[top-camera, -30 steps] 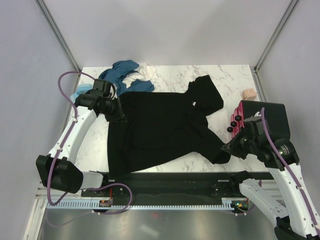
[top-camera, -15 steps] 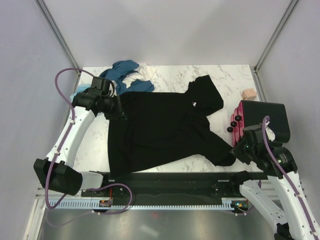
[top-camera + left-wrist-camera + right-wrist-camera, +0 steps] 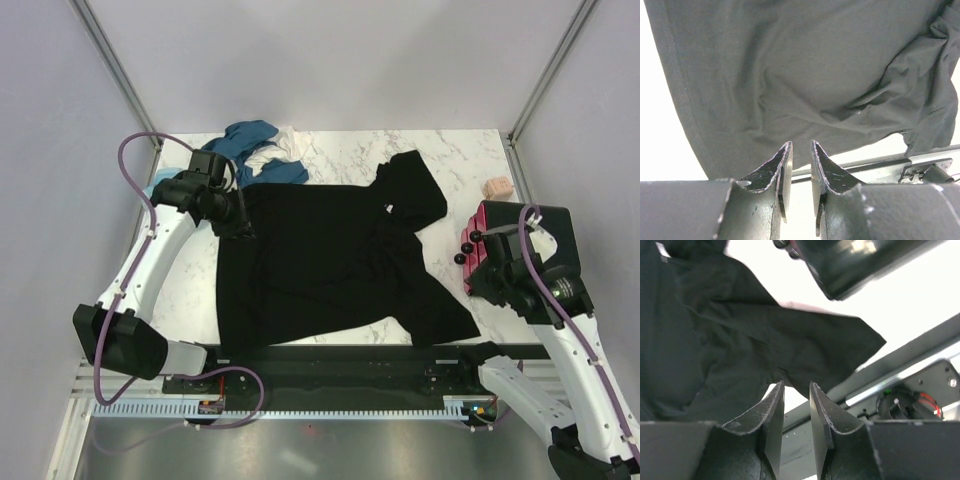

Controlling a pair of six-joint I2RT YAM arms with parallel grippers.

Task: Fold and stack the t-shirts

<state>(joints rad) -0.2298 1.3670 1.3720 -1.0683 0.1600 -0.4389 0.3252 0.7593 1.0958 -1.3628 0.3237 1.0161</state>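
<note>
One black t-shirt point(image 3: 330, 260) lies spread across the middle of the marble table point(image 3: 450, 160), with a sleeve bunched at the back right. In the left wrist view this t-shirt point(image 3: 790, 75) lies beyond my left gripper point(image 3: 801, 144), whose jaws stand a little apart with the shirt's edge, the rail and a bright surface showing between them. The left gripper point(image 3: 243, 228) hangs over the shirt's far left edge. My right gripper point(image 3: 474, 283) hangs close to the shirt's near right corner. The right gripper point(image 3: 796, 384) is open and empty, and the black cloth point(image 3: 740, 340) lies past its tips.
More t-shirts lie heaped at the back left: teal-blue point(image 3: 250, 145), white point(image 3: 268, 158) and light blue point(image 3: 160, 185). A pinkish-beige block point(image 3: 496, 187) sits at the right edge. A magenta object with black knobs point(image 3: 470, 240) lies under the right arm. A black rail point(image 3: 340, 360) runs along the near edge.
The right gripper opened and let go of the shirt's near right corner, which now lies flat on the table. That arm drew back to the right. The left arm barely shifted.
</note>
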